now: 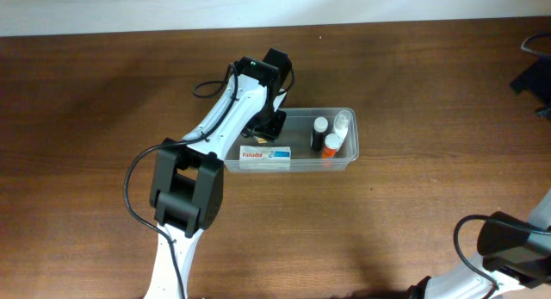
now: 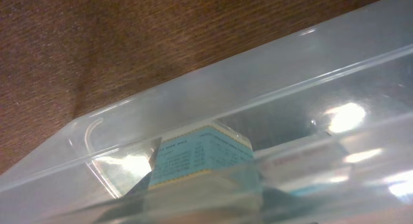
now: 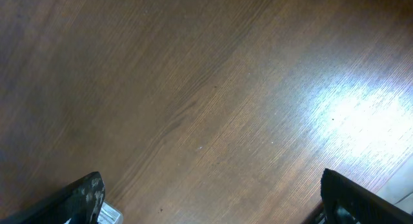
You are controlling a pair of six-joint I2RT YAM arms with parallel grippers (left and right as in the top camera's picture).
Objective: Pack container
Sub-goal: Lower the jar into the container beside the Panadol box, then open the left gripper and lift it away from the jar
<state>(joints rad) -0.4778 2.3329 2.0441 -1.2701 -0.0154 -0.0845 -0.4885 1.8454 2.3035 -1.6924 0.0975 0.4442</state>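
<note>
The clear container (image 1: pixel 337 165) lies mid-table (image 1: pixel 103 92). It holds a Panadol box (image 1: pixel 265 154) along the wall nearer the robot and small bottles (image 1: pixel 331 146) at its right end. The left end effector (image 1: pixel 272 124) hangs at the container's left end, just beside the box; I cannot tell whether it is released or clenched. The right end effector (image 3: pixel 211 179) is spread wide over bare table, well apart from the container.

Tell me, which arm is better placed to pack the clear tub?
Probably the left arm: its tool is at the tub's end, beside the box, while the right arm sits far from it.
</note>
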